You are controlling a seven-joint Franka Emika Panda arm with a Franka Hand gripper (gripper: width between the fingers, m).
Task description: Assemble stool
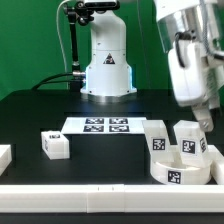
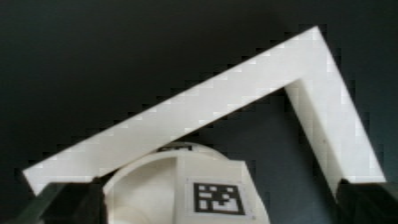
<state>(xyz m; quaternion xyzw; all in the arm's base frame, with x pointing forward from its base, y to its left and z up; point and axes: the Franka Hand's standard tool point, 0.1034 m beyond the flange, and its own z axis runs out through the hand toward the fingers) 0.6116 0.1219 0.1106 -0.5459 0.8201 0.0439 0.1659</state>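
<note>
Jaws: open, clear of the leg on both sides.
Leg [image 2: 196, 185]: upright between the jaws, tag visible.
Seat [image 1: 178, 170]: on the desk [image 1: 30, 115], directly below the jaws.
Second leg [image 1: 158, 137]: beside the seat, toward the exterior view's left of the jaws.
Third leg [image 1: 55, 145]: well apart from the jaws, farther toward that side.
Marker board [image 1: 105, 125]: flat on the desk, apart from the jaws.

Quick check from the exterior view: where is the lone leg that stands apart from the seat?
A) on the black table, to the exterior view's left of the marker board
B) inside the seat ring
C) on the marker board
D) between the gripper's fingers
A: the lone leg stands on the black table, apart from the marker board and on its left in the exterior view.
</note>
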